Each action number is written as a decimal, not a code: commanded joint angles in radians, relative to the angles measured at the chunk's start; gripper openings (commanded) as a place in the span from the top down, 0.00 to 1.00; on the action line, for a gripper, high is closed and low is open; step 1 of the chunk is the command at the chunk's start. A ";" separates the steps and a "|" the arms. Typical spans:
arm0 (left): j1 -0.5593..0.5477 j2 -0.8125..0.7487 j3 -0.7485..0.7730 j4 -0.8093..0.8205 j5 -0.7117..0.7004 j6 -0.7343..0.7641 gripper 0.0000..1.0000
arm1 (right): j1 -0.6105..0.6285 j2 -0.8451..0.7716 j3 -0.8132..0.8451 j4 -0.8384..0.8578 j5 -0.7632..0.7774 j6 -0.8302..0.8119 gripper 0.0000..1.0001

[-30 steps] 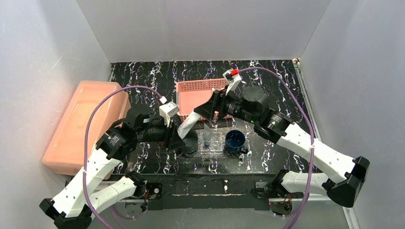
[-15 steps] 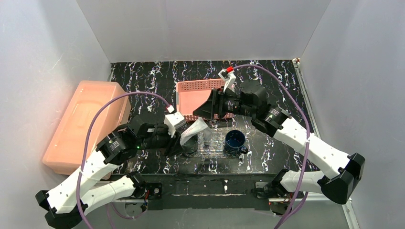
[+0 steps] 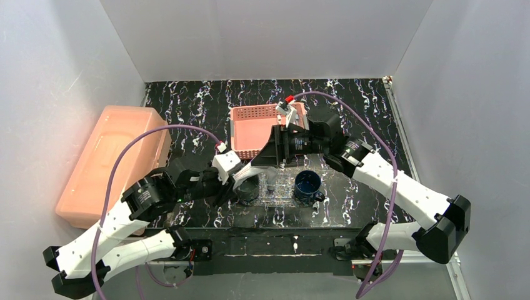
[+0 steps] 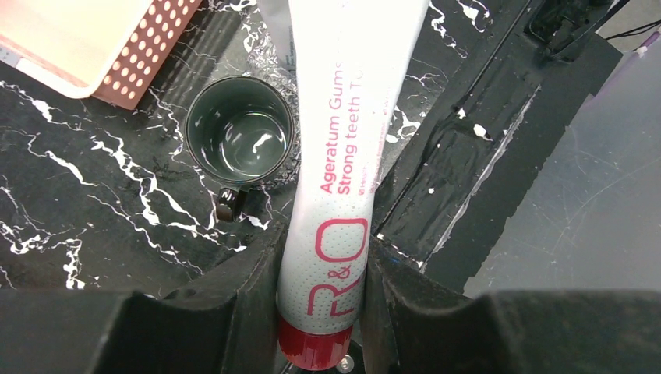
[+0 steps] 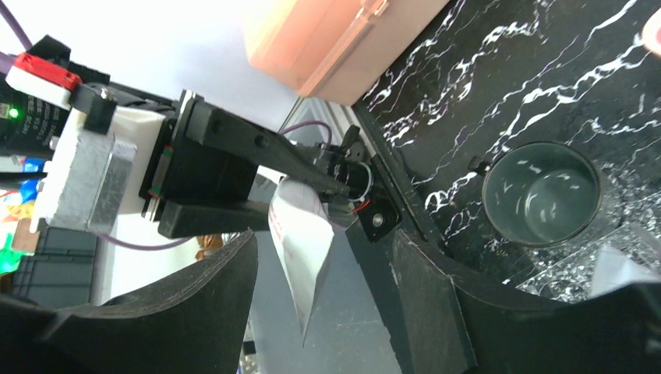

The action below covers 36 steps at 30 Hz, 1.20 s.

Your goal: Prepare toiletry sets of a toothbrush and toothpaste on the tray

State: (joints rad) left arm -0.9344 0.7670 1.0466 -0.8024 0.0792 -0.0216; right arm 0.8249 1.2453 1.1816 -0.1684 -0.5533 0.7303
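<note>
My left gripper (image 4: 323, 296) is shut on a white toothpaste tube (image 4: 343, 156) with red lettering and a red cap, gripping it near the cap; the tube also shows in the top view (image 3: 250, 170). The tube's flat end (image 5: 300, 234) hangs between the open fingers of my right gripper (image 5: 323, 312), touching neither. In the top view the right gripper (image 3: 265, 159) faces the left gripper (image 3: 234, 178) over the clear glittery tray (image 3: 281, 190). I cannot make out a toothbrush.
A dark green mug (image 3: 248, 190) stands at the tray's left end and a blue mug (image 3: 308, 184) at its right. The pink perforated basket (image 3: 256, 125) lies behind them. The salmon box (image 3: 109, 162) sits at the far left.
My right gripper has swung left and down toward the tube, whose flat end now lies between its open fingers. My left gripper has shifted a little with the tube.
</note>
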 commanded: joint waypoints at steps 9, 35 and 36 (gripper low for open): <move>-0.037 0.010 0.007 0.004 -0.074 0.017 1.00 | -0.003 -0.029 -0.060 0.116 -0.113 0.072 0.36; -0.041 0.031 0.005 0.007 -0.050 0.017 0.99 | -0.002 -0.037 -0.149 0.212 -0.118 0.109 0.99; -0.041 0.030 0.004 0.008 -0.051 0.017 0.94 | -0.002 -0.041 -0.151 0.213 -0.114 0.107 0.99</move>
State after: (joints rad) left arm -0.9707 0.8043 1.0462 -0.8143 0.0093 -0.0170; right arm 0.8242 1.2366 1.0405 -0.0261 -0.6563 0.8402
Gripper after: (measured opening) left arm 0.328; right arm 0.058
